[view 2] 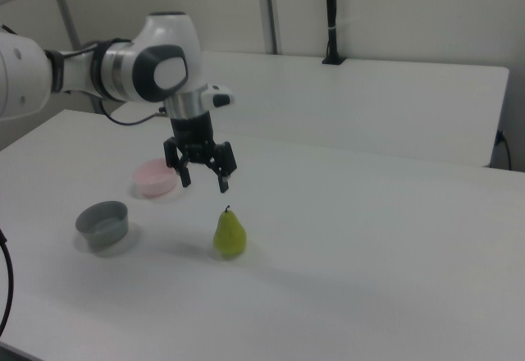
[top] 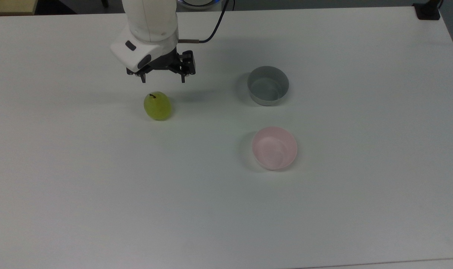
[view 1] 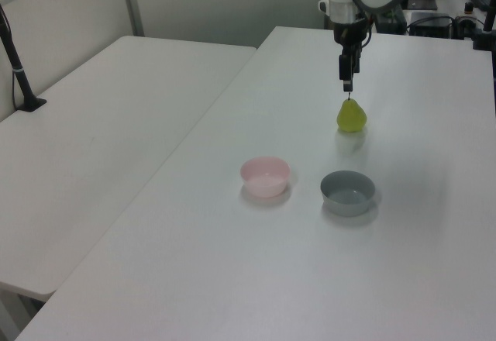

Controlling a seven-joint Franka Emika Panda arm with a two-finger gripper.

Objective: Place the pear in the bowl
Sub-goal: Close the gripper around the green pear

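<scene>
White tabletop [top: 99, 194] all round you, wide and bare, with a second white table [view 1: 93, 139] alongside at the left of the left view. Your gripper [top: 162, 79] hangs in the upper left of the top view, fingers spread wide and holding nothing; in the right view [view 2: 204, 179] you can see both fingertips pointing down with clear air between them.

Just below it in the top view stands the pear [top: 157, 106], upright on the table, dark stem up. In the right view the pear [view 2: 230, 233] sits under and a touch to the right of the fingers, and nothing touches it yet. The left view puts the fingertips just above the stem of the pear [view 1: 351, 115].

So you are on the approach, by my reading: reaching for the pick, grasp not yet made. The pink bowl [top: 274, 148] waits right of centre in the top view, well apart from the pear, empty. The grey bowl [top: 267, 85] sits above it in that frame; that is not your target.

Next, I'd say, centre the open fingers over the pear's body, come down so they straddle its widest part rather than the narrow neck, then close. It is rounded and smooth-looking, so a high or off-centre pinch could squirt it sideways or tip it over.
</scene>
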